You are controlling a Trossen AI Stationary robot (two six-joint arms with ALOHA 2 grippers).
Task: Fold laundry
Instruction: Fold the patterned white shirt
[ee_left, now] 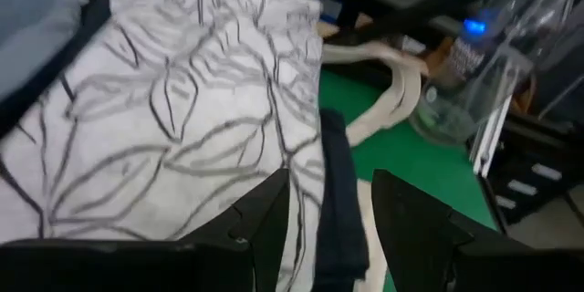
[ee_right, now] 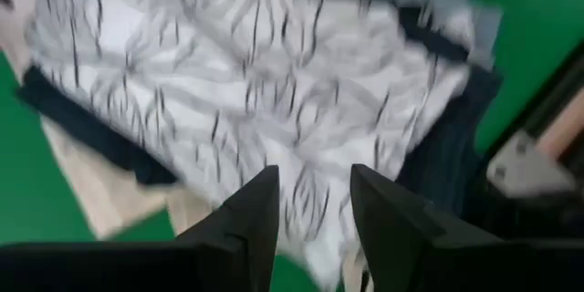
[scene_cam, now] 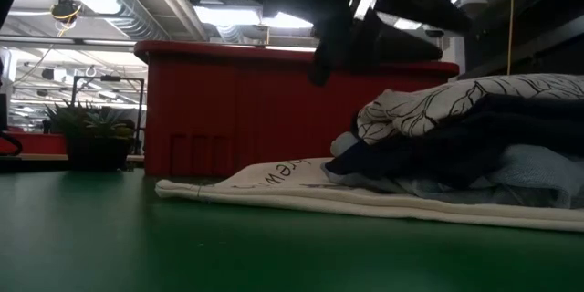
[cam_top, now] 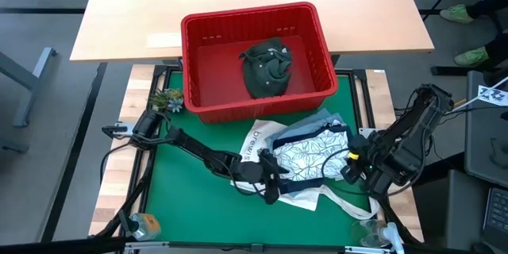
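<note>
Both grippers open over the leaf-print garment

The left gripper (ee_left: 328, 228) and right gripper (ee_right: 315, 214) hover with fingers apart, empty, above the white leaf-print garment (cam_top: 305, 157) topping navy and light blue clothes on the green mat (cam_top: 182, 198); an olive garment (cam_top: 267, 67) lies in the red basket (cam_top: 254, 22).

Soft, creased leaf-print cloth (cam_top: 305, 157) lies on matt green table felt (cam_top: 190, 198), near a glossy red plastic basket (cam_top: 317, 44).

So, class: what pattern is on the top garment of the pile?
White garment with dark leaf print; left wrist view.
</note>
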